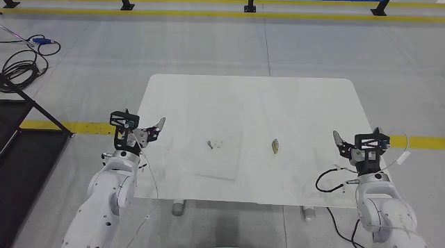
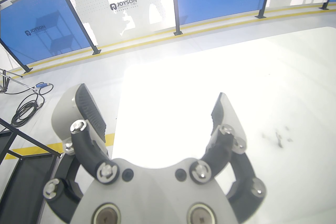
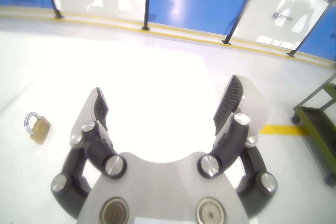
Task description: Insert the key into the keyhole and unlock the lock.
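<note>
Left tool (image 2: 152, 104) is released, jaws spread wide with nothing between them, and sits at the left edge of the table (image 1: 278, 102). Right tool (image 3: 165, 93) is likewise released and empty, at the right edge. The key (image 1: 214, 144) lies flat left of the table's middle, and the brass lock (image 1: 275, 145) lies on its side near it toward the right tool, apart from the key and well apart from both tools.

Key (image 1: 214, 144): small, dark metal, lying flat on the table (image 1: 278, 95), about a third of the way from its left edge to its right and nearer the front edge. Its detail is too small to tell.

Lock (image 1: 276, 145): brass padlock with a silver shackle, lying flat, apart from the key on its right.
</note>
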Motion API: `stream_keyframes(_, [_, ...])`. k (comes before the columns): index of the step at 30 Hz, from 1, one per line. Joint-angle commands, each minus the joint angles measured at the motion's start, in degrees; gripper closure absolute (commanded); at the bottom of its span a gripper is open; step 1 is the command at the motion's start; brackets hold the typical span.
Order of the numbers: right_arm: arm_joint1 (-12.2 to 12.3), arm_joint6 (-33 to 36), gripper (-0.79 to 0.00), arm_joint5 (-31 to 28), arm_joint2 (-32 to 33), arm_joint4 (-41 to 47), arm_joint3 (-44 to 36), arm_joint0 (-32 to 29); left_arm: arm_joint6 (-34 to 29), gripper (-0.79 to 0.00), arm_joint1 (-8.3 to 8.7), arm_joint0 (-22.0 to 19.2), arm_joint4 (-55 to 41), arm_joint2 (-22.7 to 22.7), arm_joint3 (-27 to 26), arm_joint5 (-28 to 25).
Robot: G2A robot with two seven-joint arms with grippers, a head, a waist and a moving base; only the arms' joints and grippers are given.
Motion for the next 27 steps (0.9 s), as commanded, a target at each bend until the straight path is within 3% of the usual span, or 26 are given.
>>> stream_keyframes(1, [0.0,0.0,-0.785,0.0,0.0,0.0,0.0,0.0,-3.1,-0.785,-0.03,-1.1,-1.2,-0.3,-0.6,-0.2])
stream_keyframes(9, [0.0,0.0,-0.785,0.0,0.0,0.0,0.0,0.0,-20.6,-0.785,0.23,-6.2,-7.2,-2.1,-3.3,-3.8])
stream_keyframes(15, [0.0,0.0,-0.785,0.0,0.0,0.0,0.0,0.0,-37.5,-0.785,0.37,-14.0,-15.3,-2.3,-3.0,-3.5])
stream_keyframes(19, [0.0,0.0,-0.785,0.0,0.0,0.0,0.0,0.0,-47.5,-0.785,0.41,-19.4,-19.8,-1.2,-0.1,-1.9])
stream_keyframes(22, [0.0,0.0,-0.785,0.0,0.0,0.0,0.0,0.0,-52.7,-0.785,0.26,-22.9,-23.3,0.2,2.2,0.8])
stream_keyframes(27, [0.0,0.0,-0.785,0.0,0.0,0.0,0.0,0.0,-55.2,-0.785,-0.05,-26.4,-26.7,3.7,6.8,1.2])
